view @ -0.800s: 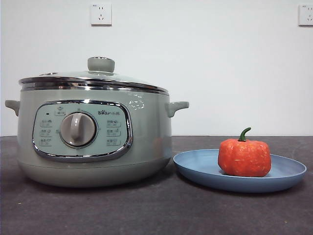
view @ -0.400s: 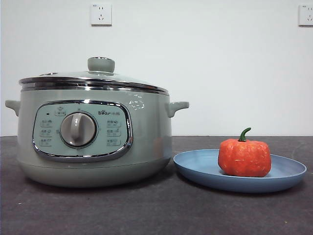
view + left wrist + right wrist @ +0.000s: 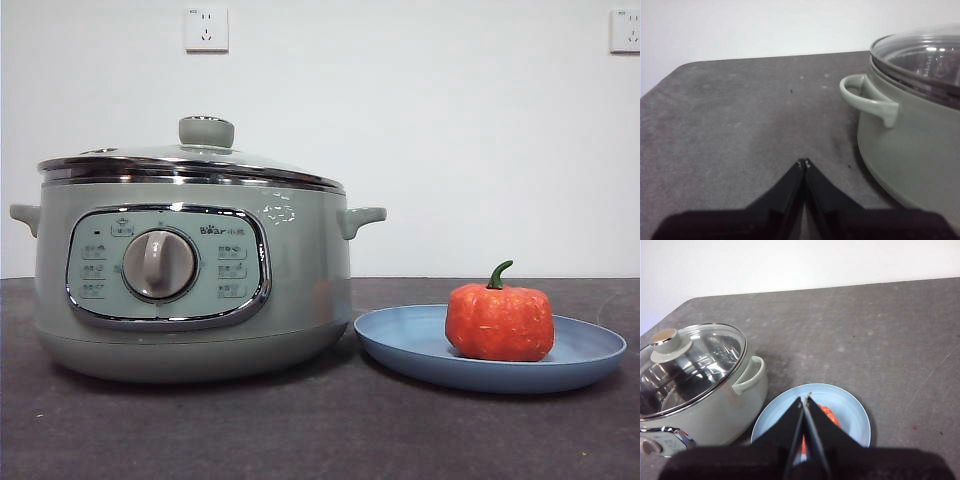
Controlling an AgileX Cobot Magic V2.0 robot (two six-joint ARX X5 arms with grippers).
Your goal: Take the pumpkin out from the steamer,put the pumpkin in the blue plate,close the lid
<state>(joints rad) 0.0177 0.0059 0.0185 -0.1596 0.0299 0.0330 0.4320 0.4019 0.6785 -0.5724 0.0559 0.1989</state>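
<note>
The orange-red pumpkin (image 3: 499, 321) with a green stem sits in the blue plate (image 3: 400, 345) at the right of the table. The sage-green steamer (image 3: 190, 280) stands at the left with its glass lid (image 3: 190, 160) resting closed on it. Neither arm shows in the front view. My left gripper (image 3: 804, 162) is shut and empty, low over the table beside the steamer's side handle (image 3: 867, 100). My right gripper (image 3: 805, 399) is shut and empty, high above the plate (image 3: 850, 410). Its jaws hide most of the pumpkin (image 3: 827, 414). The lid (image 3: 690, 365) and steamer (image 3: 735, 410) show beside the plate.
The dark grey table (image 3: 320, 430) runs under everything. A white wall with two power sockets (image 3: 206, 29) stands behind. The table's rounded far corner (image 3: 685, 67) shows in the left wrist view.
</note>
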